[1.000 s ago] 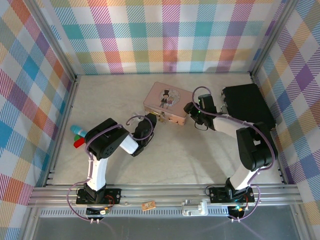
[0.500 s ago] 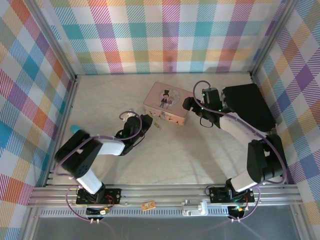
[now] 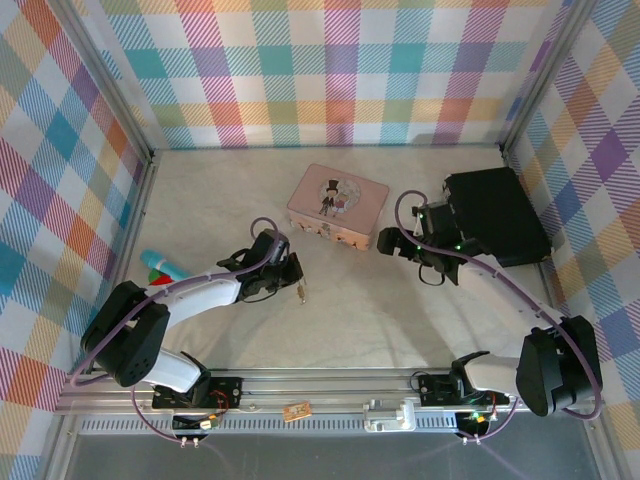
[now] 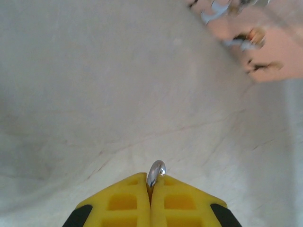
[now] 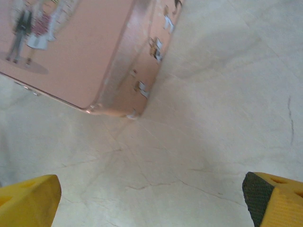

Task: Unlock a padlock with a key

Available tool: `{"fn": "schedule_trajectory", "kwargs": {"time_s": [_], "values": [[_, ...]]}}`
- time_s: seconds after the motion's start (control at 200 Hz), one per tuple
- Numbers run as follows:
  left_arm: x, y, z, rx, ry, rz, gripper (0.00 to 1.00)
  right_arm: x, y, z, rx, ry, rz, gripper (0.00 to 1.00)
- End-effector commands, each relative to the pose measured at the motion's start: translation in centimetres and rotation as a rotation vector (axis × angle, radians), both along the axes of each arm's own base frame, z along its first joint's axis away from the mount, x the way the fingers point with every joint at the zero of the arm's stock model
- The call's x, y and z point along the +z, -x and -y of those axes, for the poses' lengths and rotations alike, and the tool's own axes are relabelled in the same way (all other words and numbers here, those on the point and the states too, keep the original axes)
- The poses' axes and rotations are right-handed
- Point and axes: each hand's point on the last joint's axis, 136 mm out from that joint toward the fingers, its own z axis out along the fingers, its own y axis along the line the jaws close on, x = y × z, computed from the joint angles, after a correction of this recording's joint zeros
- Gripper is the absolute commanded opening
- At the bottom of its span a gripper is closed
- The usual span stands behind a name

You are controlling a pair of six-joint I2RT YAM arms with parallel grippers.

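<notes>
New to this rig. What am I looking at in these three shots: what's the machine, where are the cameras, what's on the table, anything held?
Two robot arms are bolted at the near edge of a table. The top view looks down from above and behind them. The other two pictures come from a camera on each wrist, looking past its own yellow fingers. On the table lie a pink tin, a black box and teal and red items at the left. The left tool is shut on a thin metal loop, apparently the shackle of the small brass padlock. The right tool is open and holds nothing, near the tin.
</notes>
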Motion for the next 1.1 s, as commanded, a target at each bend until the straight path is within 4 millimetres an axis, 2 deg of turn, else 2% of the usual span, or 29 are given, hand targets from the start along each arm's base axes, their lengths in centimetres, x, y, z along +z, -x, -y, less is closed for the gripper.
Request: {"fn": "schedule_trajectory", "kwargs": {"time_s": [0.0, 0.315, 0.44, 0.57, 0.625, 0.795, 0.92, 1.015, 1.095], "values": [[-0.2, 0.4, 0.4, -0.068, -0.086, -0.009, 0.0, 0.4, -0.1, 0.6, -0.021, 0.017, 0.026, 0.99], [-3.4, -0.2, 2.7, -0.096, -0.136, -0.034, 0.0, 1.0, -0.6, 0.8, -0.028, 0.026, 0.054, 0.99], [-3.8, -0.4, 3.1, -0.093, -0.136, -0.043, 0.11, 0.9, -0.6, 1.7, -0.047, 0.077, 0.068, 0.99], [-3.4, -0.7, 3.0, -0.082, -0.144, -0.033, 0.33, 0.3, -1.1, 3.2, -0.059, 0.159, 0.075, 0.99], [-3.2, -0.7, 2.8, -0.077, -0.15, -0.027, 0.39, 0.1, -1.5, 3.8, -0.063, 0.186, 0.079, 0.99], [-1.2, -1.3, 2.7, -0.057, -0.131, 0.019, 0.48, -0.4, -2.9, 5.7, -0.087, 0.219, 0.101, 0.99], [1.2, -1.9, 2.3, -0.027, -0.117, 0.076, 0.56, -0.2, -4.2, 7.7, -0.109, 0.256, 0.161, 0.99], [3.7, -2.6, 0.7, 0.014, -0.129, 0.154, 0.63, 0.0, -5.3, 9.8, -0.137, 0.304, 0.232, 0.99], [6.3, -3.5, -1.8, 0.06, -0.198, 0.251, 0.76, -0.4, -6.1, 11.5, -0.155, 0.351, 0.286, 0.99]]}}
